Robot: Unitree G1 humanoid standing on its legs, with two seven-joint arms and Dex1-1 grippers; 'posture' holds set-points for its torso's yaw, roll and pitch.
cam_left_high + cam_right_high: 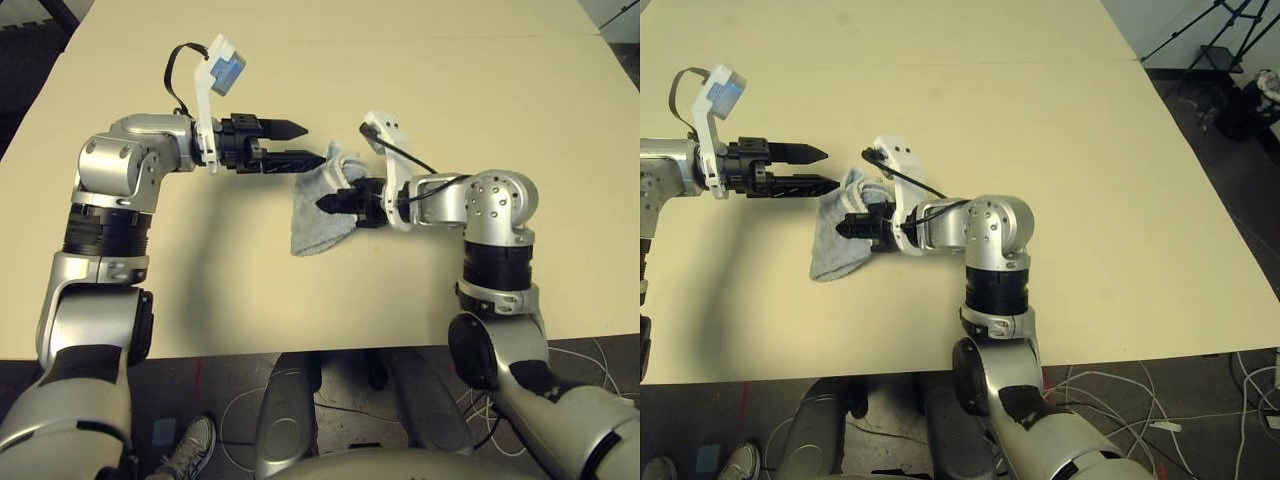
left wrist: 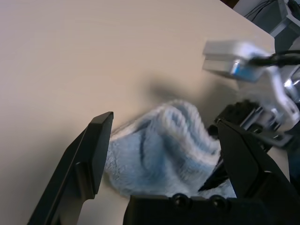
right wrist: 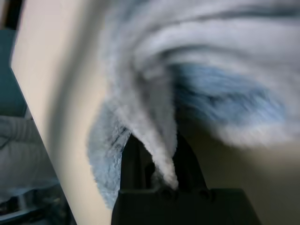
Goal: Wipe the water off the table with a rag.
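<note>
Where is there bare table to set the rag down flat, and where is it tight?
Bare table lies wide open on the right arm's outer side and along the far edge beyond both grippers. Another bare strip runs between the rag and the near edge. It is crowded in the middle, where the open left gripper and right gripper, shut on the rag, nearly meet.

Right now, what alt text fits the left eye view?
The right pincer is shut on a crumpled grey terry rag lying on the pale cream tabletop. The left pincer hangs open just above the rag's far end.
</note>
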